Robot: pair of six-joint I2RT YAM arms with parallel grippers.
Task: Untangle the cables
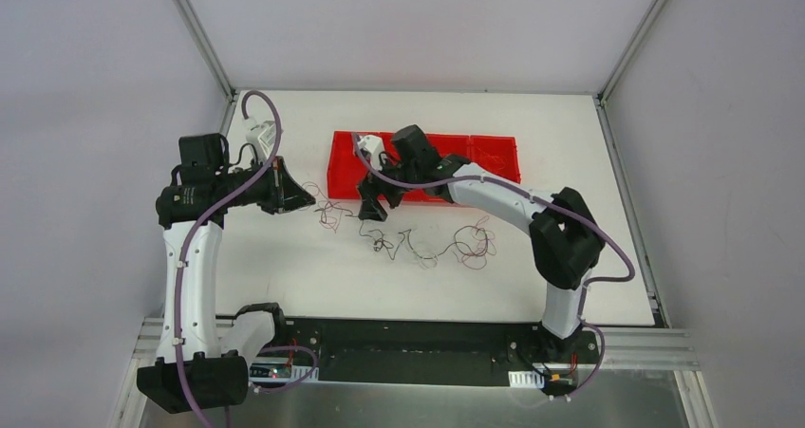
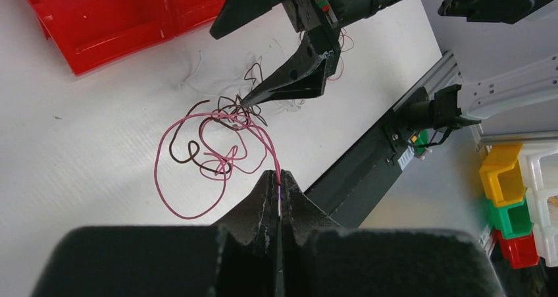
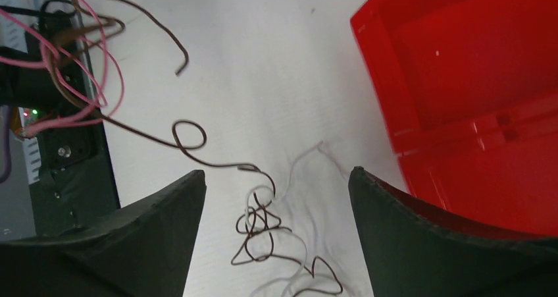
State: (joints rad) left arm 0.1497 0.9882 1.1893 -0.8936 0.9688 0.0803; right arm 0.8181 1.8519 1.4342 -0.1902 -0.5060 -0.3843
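Note:
The cables are thin red, dark and white wires strung across the white table in the top view, from a small tangle to a bigger clump. My left gripper is shut on a pink-red wire, pinched between its tips; the wire loops down to the tangle. My right gripper is open and empty, hovering with its jaws either side of a dark and white knot on the table. One right finger points at the tangle's far side.
A red compartment tray lies behind the cables, close to the right gripper's finger and in the left wrist view. A black base rail runs along the near table edge. Small coloured bins stand off the table.

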